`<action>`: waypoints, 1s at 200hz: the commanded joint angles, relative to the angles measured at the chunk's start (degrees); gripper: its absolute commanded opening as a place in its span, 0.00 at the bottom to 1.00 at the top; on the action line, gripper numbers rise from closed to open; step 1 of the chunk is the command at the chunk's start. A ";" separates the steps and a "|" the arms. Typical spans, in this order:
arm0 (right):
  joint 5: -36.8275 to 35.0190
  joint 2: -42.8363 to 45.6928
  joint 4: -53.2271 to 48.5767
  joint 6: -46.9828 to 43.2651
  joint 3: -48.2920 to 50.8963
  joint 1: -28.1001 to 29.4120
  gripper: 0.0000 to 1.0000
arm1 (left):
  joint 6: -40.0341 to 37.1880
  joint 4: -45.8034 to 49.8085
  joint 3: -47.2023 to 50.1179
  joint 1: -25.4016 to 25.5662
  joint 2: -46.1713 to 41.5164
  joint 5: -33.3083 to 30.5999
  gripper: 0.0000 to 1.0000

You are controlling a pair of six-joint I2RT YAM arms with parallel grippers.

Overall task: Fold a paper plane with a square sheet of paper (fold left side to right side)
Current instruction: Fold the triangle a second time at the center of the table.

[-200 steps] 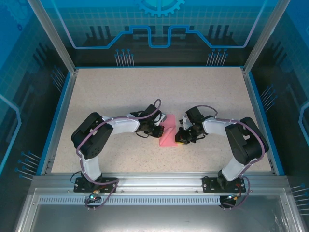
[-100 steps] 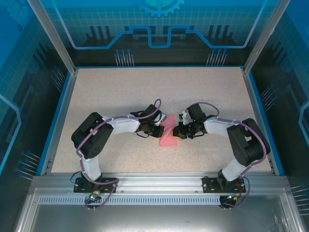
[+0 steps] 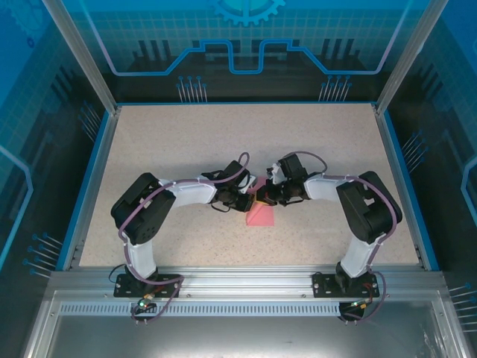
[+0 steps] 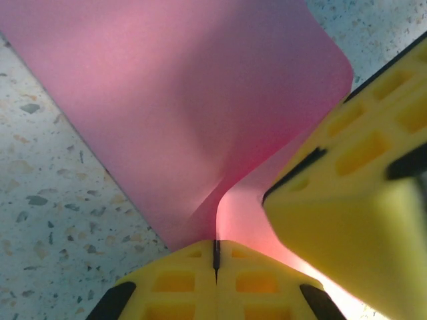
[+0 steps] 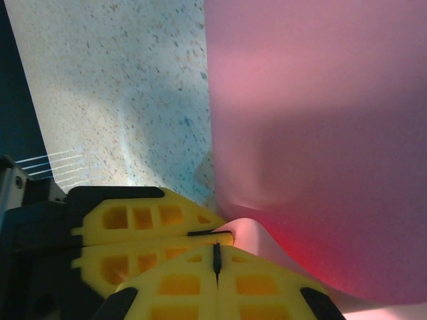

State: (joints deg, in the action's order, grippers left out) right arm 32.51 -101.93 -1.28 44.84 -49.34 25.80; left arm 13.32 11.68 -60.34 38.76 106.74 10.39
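Surface: a speckled beige table, walled by blue-lit panels.
Paper: the square sheet of paper is seen at the table's middle, between the two arms, partly lifted and curved.
Left gripper: closed tight, with the sheet's edge pinched at the seam.
Right gripper: fingers pressed together; the sheet curls against the tips, but a grip cannot be told.
Spacing: the grippers are just beside each other.

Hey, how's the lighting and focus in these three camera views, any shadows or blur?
Top external: even light, sharp on the pink-red square sheet of paper and speckled table. Left wrist: sheet shaded at upper right, glowing bright at lower right, slightly soft. Right wrist: soft shadow on the table left of the sheet, red glow at lower right.
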 commanded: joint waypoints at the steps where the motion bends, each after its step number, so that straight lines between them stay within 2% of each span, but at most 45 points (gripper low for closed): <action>1: -0.36 -1.56 -1.10 -0.24 -2.50 0.98 0.02 | -1.46 1.59 -0.90 -0.39 1.63 0.46 0.02; 90: -4.48 -2.13 -7.62 -4.98 -2.82 1.32 0.02 | -1.75 2.29 -1.45 -0.44 2.07 0.68 0.04; 200: -7.33 -2.36 -10.55 -6.96 -2.43 1.35 0.02 | -2.12 3.09 -1.98 -0.38 2.06 0.53 0.09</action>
State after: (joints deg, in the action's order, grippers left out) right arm 26.89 -103.15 -8.95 39.13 -51.09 26.35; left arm 12.91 12.19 -61.14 38.76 107.28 10.39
